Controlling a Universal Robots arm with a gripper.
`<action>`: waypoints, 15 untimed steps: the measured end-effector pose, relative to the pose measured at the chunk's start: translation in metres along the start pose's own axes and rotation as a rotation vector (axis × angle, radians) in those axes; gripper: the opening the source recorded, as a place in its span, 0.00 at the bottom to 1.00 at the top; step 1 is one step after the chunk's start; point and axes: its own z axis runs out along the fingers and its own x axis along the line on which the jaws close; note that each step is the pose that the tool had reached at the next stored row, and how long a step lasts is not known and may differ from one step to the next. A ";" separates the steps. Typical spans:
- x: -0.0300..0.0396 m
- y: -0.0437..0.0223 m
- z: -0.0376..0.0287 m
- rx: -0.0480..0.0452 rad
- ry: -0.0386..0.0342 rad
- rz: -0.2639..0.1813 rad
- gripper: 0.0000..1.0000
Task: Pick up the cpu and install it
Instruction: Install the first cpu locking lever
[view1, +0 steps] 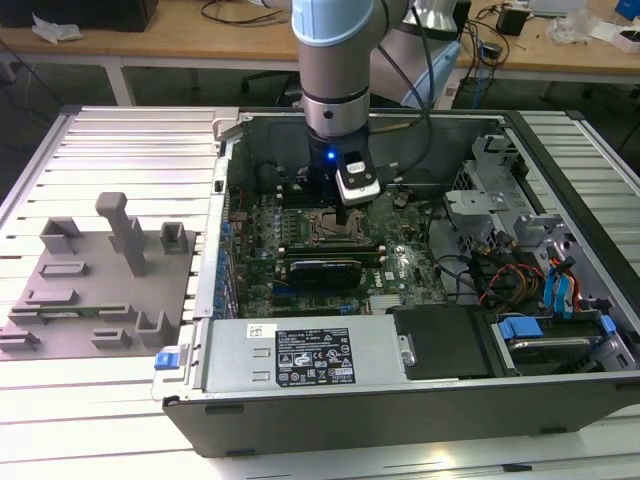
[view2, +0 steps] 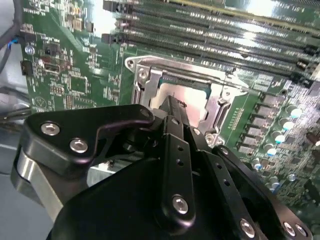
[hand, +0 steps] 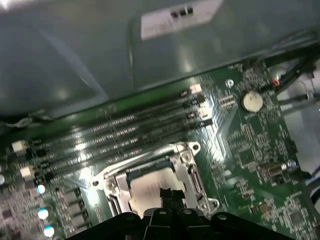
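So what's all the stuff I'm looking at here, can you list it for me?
Open dark grey metal computer case: one, on the ribbed metal table.
Green motherboard: one, on the case floor.
Square metal-framed socket: one, silvery, mid-board, beside the long dark memory slots.
Small flat silvery-white cpu: one, lying inside the socket frame, right under the fingertips.
Grey power supply box with labels: one, along the case's near edge.
Blue plastic tabs: several, at the exterior view's right.
Grey plastic fixture tray: one, on the table at the exterior view's left.
Wooden benches: behind.
Grey and blue robot arm: one, reaching down into the case.
Black gripper: one, over the socket.
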 end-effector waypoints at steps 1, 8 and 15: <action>-0.0005 -0.0016 0.0000 0.0001 0.0000 0.000 0.11; -0.0018 -0.0014 -0.0099 0.0002 0.0000 0.000 0.11; -0.0041 -0.0004 -0.0279 -0.0002 0.0000 0.000 0.11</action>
